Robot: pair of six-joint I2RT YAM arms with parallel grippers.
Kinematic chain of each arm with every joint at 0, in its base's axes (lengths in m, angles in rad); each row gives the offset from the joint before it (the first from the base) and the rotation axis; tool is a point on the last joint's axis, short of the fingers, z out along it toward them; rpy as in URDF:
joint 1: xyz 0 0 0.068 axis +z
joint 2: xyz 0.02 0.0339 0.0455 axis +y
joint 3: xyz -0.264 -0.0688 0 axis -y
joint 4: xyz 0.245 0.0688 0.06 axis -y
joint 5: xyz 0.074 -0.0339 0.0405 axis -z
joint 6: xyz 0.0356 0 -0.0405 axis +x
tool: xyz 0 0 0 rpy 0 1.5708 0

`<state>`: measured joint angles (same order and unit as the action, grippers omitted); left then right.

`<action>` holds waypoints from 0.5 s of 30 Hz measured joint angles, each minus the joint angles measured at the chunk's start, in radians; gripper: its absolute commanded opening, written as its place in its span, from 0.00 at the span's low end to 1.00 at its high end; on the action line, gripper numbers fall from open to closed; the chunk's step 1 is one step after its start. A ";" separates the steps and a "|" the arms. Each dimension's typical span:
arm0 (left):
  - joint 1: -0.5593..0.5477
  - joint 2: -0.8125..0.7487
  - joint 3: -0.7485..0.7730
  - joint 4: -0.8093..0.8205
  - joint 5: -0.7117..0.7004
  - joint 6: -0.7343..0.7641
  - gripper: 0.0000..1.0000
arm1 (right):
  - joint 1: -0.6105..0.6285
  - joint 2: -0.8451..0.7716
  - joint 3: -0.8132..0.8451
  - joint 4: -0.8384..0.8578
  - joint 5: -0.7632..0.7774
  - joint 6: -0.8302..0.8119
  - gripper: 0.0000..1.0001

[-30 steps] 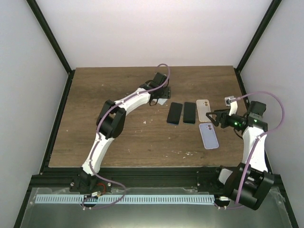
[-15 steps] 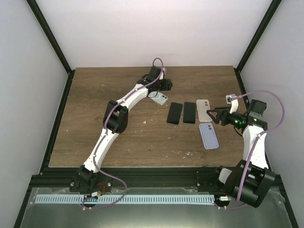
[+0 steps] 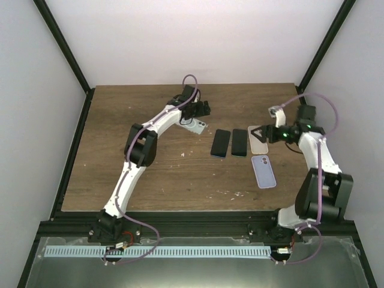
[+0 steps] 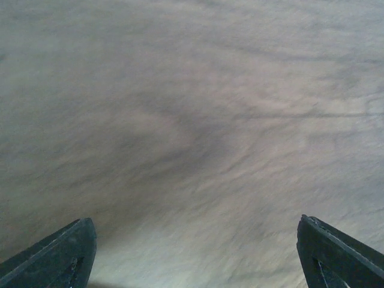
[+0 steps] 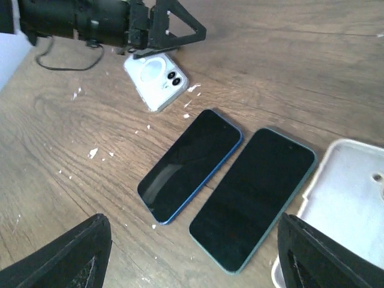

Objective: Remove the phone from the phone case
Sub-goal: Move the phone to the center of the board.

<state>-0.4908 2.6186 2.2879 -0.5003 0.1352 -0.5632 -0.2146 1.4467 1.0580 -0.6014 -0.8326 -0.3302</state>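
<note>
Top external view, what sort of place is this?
Likely a robot test cell, not a home: brown wooden tabletop, plain white enclosure walls, black metal frame post.

Wooden table (image 3: 120,156): dark brown boards, grain visible, matt finish. White flecks (image 5: 93,153) lie scattered over the middle of the surface, with a few more near the front edge. One black frame post (image 3: 63,47) rises from the far left corner and a second post (image 3: 321,45) from the far right. White walls (image 3: 198,36) close off three sides. Below the near edge, a pale slotted strip (image 3: 180,251) runs across a grey metal tray (image 3: 198,273). The left wrist view shows only blurred wood.
</note>
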 measured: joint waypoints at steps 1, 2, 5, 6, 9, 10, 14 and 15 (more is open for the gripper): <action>0.004 -0.033 -0.051 -0.001 -0.003 0.001 0.93 | 0.032 0.039 0.038 0.001 0.018 0.001 0.76; 0.007 -0.073 -0.116 0.003 -0.009 0.000 0.92 | 0.063 0.080 0.079 -0.001 0.030 0.004 0.75; 0.018 -0.227 -0.370 0.035 -0.019 -0.007 0.91 | 0.133 0.195 0.187 -0.009 0.054 0.015 0.75; 0.020 -0.277 -0.449 0.049 -0.019 -0.008 0.90 | 0.148 0.220 0.210 -0.012 0.057 0.021 0.75; 0.024 -0.405 -0.652 0.078 -0.016 -0.009 0.88 | 0.190 0.266 0.243 -0.018 0.060 0.038 0.75; 0.024 -0.447 -0.720 0.093 -0.011 -0.009 0.88 | 0.200 0.269 0.243 -0.024 0.060 0.041 0.75; 0.016 -0.591 -0.934 0.128 0.016 0.000 0.88 | 0.218 0.262 0.238 -0.034 0.048 0.054 0.75; 0.006 -0.624 -0.977 0.124 0.018 0.010 0.89 | 0.218 0.252 0.228 -0.035 0.046 0.055 0.75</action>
<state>-0.4847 1.9949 1.3113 -0.3763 0.1528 -0.5529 0.0036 1.6985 1.2858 -0.6369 -0.7868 -0.2752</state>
